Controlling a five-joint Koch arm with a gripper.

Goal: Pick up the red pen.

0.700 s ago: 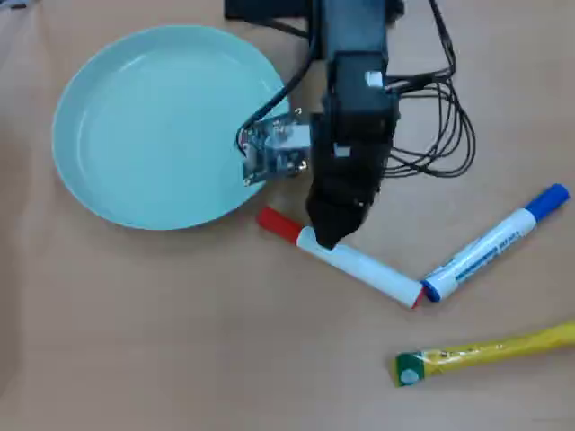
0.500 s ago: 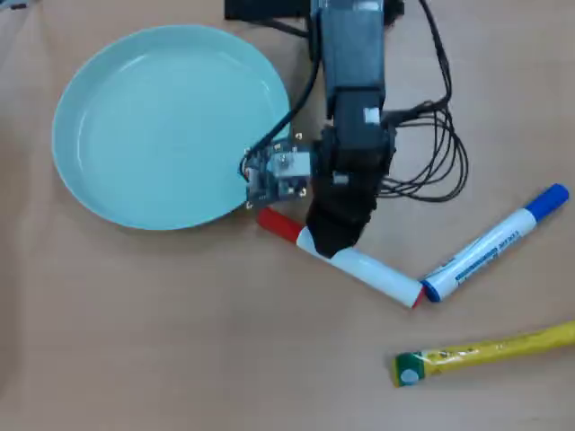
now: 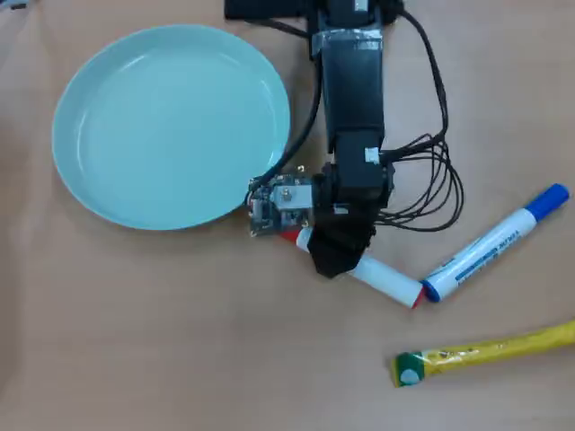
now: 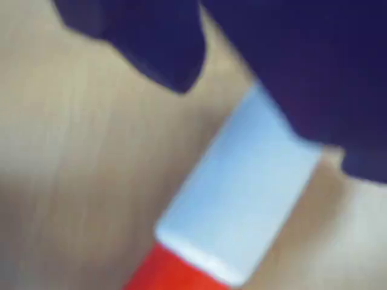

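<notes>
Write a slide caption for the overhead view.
Arm's tool lowered over the red pen beside a pale green plate; blue-capped marker and yellow tube lie nearby.

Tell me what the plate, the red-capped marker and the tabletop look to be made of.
The round pale-green plate: likely plastic or melamine, smooth and semi-glossy, with soft light streaks along its rim. The thick white-barrelled red pen: apparently plastic, with a smooth, even white barrel and a solid red cap in the wrist view. The tan table: wood or wood-look laminate, matte, with faint grain lines.
</notes>
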